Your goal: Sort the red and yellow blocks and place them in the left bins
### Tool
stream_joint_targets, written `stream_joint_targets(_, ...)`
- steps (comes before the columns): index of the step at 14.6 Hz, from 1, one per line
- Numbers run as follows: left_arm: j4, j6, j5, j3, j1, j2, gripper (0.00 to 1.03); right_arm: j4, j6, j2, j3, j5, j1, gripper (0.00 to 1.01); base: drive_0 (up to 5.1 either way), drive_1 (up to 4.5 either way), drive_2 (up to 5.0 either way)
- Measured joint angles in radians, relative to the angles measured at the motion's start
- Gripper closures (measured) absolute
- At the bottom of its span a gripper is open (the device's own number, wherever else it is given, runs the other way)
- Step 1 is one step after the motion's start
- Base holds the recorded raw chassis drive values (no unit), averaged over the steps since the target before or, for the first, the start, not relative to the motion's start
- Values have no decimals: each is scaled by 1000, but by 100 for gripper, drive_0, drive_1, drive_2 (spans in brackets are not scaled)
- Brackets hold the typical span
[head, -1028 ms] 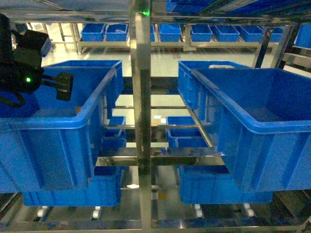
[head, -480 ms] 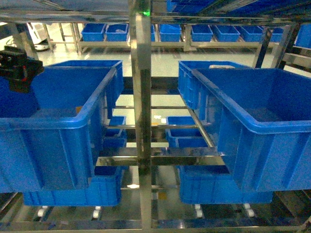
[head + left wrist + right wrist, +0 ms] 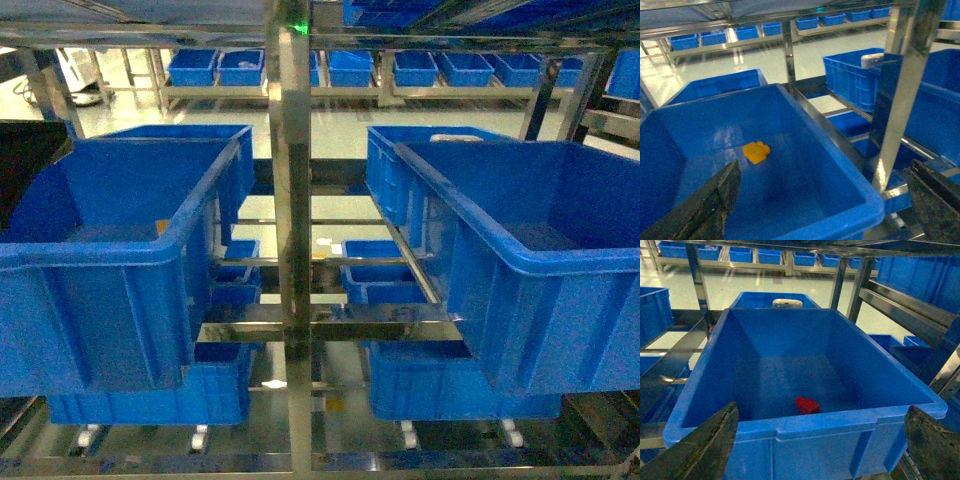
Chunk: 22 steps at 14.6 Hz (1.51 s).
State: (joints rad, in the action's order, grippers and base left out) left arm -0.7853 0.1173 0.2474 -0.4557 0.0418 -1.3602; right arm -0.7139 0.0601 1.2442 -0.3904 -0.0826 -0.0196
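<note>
Yellow block (image 3: 756, 151) lies at the back of the left bin (image 3: 840, 165), close to the back wall. Red block (image 3: 807, 405) sits near the right bin's (image 3: 805, 427) front rim. Both end effectors (image 3: 825, 200) (image 3: 820, 450) gape wide, holding nothing.

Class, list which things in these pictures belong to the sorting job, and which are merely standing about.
Belong to the job:
yellow block
red block
left bin
right bin

Standing about:
metal rack post
far row of bins
white object
</note>
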Motion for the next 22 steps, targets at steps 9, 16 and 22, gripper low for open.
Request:
stream_joint_targets(9, 2, -32, -7, 0, 8, -8, 5, 0, 0, 0, 0, 0, 0, 3, 0, 0, 0)
stream_joint_targets(16, -160, -69, -155, 49, -32, -15, 18, -178, -28, 13, 50, 63, 13, 17, 0, 0, 0)
stream_joint_targets(22, -188, -109, -250, 212, -40, 135, 59, -195, -43, -126, 188, 82, 19, 57, 0, 0, 0)
